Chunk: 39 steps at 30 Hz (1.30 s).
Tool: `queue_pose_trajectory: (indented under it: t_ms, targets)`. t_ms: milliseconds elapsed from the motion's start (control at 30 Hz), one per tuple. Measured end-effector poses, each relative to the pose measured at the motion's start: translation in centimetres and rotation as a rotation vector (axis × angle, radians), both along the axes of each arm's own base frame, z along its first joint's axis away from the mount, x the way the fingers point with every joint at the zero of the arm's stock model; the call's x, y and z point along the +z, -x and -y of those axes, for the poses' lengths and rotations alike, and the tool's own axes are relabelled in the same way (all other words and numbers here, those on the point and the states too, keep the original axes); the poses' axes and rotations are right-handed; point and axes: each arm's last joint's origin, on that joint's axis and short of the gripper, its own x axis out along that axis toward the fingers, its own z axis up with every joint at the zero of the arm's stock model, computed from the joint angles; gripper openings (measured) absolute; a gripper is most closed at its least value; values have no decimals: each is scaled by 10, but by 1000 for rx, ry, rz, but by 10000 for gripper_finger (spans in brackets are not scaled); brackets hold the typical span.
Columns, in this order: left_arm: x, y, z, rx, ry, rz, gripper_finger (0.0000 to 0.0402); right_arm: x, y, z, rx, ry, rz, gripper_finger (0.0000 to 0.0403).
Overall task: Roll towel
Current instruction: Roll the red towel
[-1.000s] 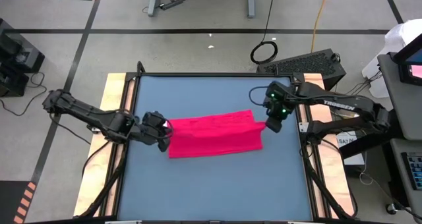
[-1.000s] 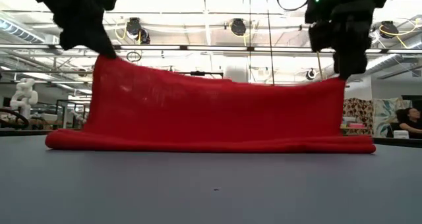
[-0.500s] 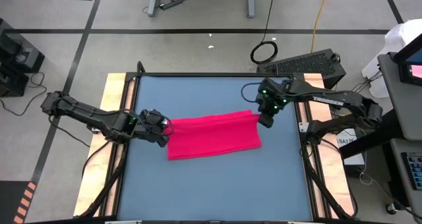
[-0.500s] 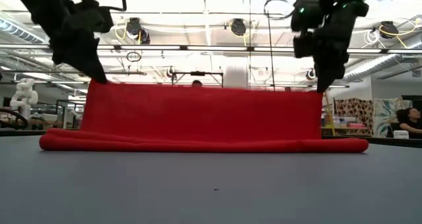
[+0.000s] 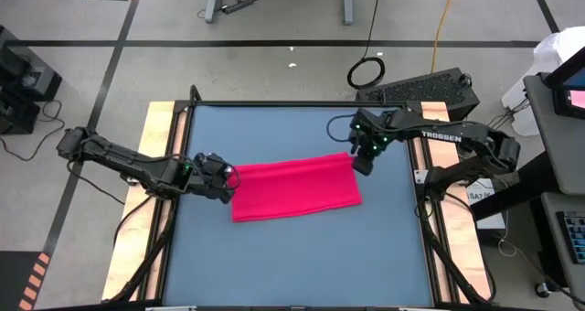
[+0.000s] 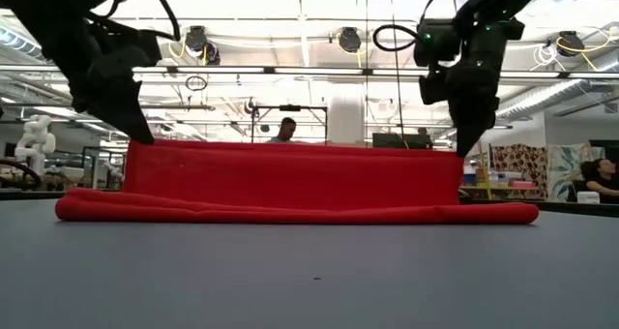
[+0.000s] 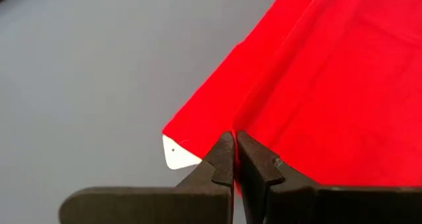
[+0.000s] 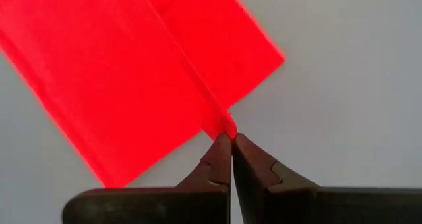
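the towel lies across the middle of the tabletop, its near part folded flat and its far edge held up off the surface as a low upright sheet. that edge is pinched at both ends: the left gripper has its jaws pressed together on the corner beside the white tag, and the right gripper has its jaws clamped on the opposite corner. holding both corners at matching height keeps the edge taut and straight, which is judged to be what an even fold or first turn of a roll needs. against the frame one second earlier, the raised sheet is lower and its top edge is level rather than sagging at mid-span; both grippers have come down, and the right one has moved inward over the tabletop.
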Motion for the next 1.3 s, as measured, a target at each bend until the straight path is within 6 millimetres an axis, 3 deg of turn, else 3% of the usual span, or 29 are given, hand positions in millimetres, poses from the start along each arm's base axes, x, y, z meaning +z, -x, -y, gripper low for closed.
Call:
queue_pose_trajectory:
  t_ms: [200, 400, 533, 933, 1067, 1300]
  targets:
    - [-5, -3, -4, 25, -26, -33, 8, -6, -10, 6, -1, 51, 26, 0]
    - [-15, -9, -4, 35, -35, -87, 8, -26, -19, 10, 2, 8, -43, 0]
    - [-12, -15, 0, 5, 38, -62, 8, -28, -17, 7, -11, -99, -37, 0]
    - [70, -33, 26, -223, 248, 183, 8, 50, 39, -31, -19, -255, 51, 0]
    - [78, -33, 32, -286, 288, 191, 8, 67, 52, -38, -65, -293, 106, 0]
    - [87, -29, 38, -373, 472, 199, 8, 77, 59, -53, -55, -451, 168, 0]
